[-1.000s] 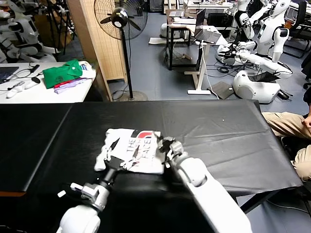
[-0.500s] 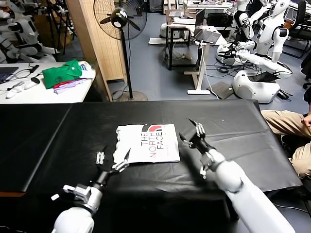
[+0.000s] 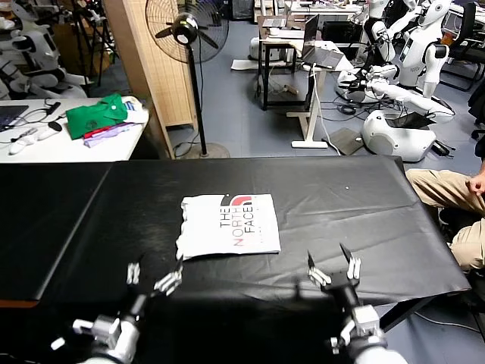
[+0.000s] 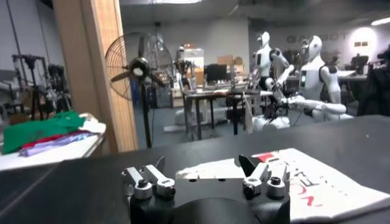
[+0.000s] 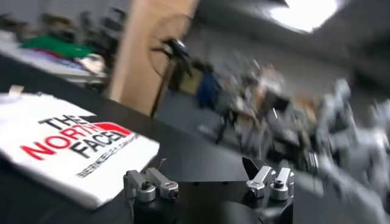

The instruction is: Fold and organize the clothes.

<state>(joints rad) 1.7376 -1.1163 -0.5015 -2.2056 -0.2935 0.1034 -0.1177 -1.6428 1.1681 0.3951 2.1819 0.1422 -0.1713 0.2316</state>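
The white T-shirt [image 3: 230, 224] lies folded into a neat rectangle in the middle of the black table [image 3: 356, 205], its "THE NORTH FACE" lettering and red-black logo facing up. My left gripper [image 3: 155, 276] hovers open near the table's front edge, short of the shirt's near left corner. My right gripper [image 3: 334, 270] stands open at the front edge, to the right of the shirt and clear of it. The left wrist view shows the shirt [image 4: 304, 182] just beyond the open left gripper [image 4: 204, 167]. In the right wrist view the shirt [image 5: 67, 146] lies off to one side of the open right gripper [image 5: 204, 167].
A white side table [image 3: 68, 144] at the back left carries a green garment [image 3: 97, 114] and a purple cloth [image 3: 106, 134]. A standing fan [image 3: 189, 30] and a wooden partition [image 3: 148, 68] rise behind the table. A seated person's legs [image 3: 455, 197] show at the right edge.
My right gripper has let go of the shirt, opened, and drawn back to the front edge. My left gripper has also pulled back. The shirt now lies flat, folded.
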